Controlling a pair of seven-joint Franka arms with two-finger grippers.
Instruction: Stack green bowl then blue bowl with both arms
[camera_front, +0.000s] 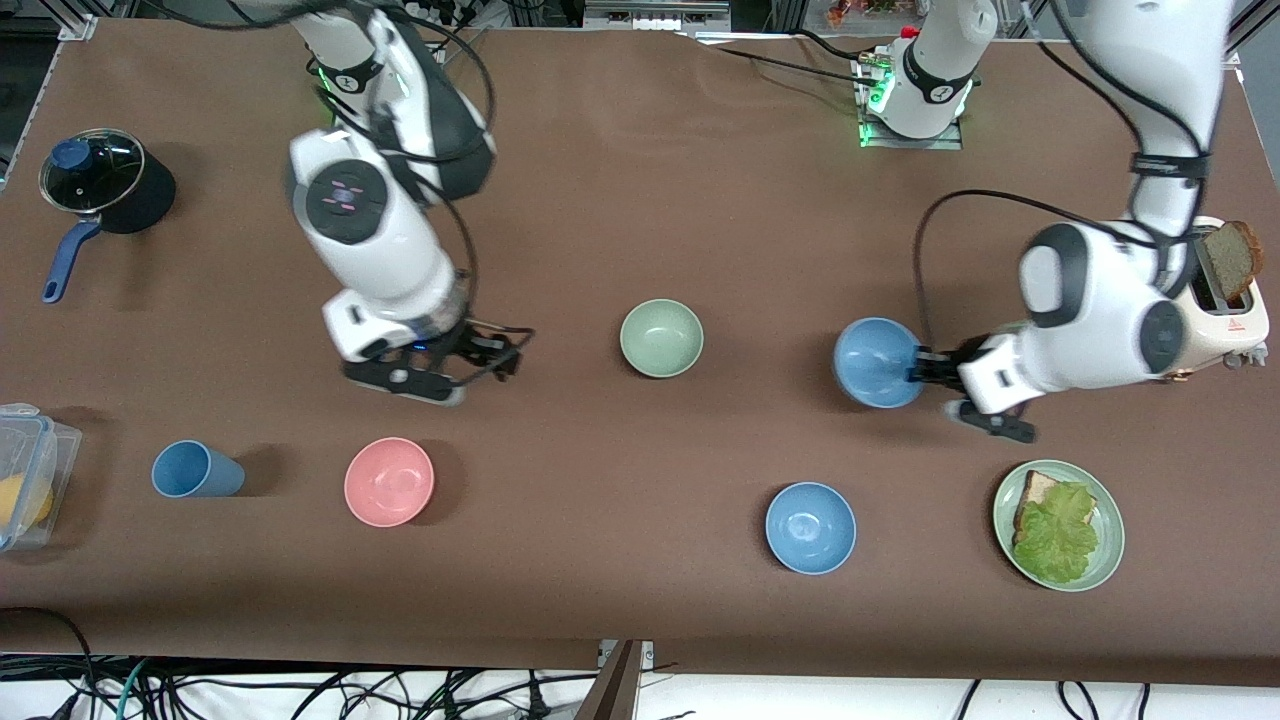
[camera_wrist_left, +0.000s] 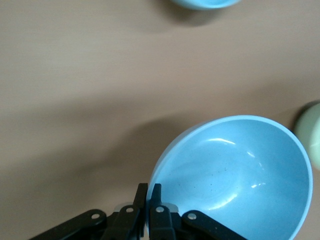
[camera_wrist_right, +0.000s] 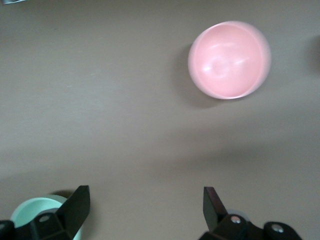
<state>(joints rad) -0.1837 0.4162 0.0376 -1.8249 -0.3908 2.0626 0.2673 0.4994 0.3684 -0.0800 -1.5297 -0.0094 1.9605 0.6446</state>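
I hold the blue bowl (camera_front: 877, 362) by its rim in the left gripper (camera_front: 918, 368), pinched tight, lifted and tilted beside the green bowl (camera_front: 661, 337) | right gripper (camera_front: 487, 352) spread wide, moving fast over bare table beside the green bowl | I'd level the blue bowl and centre it over green before lowering.

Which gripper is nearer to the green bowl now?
Right. The right gripper is open beside the green bowl; the left gripper grips the blue bowl, farther off.
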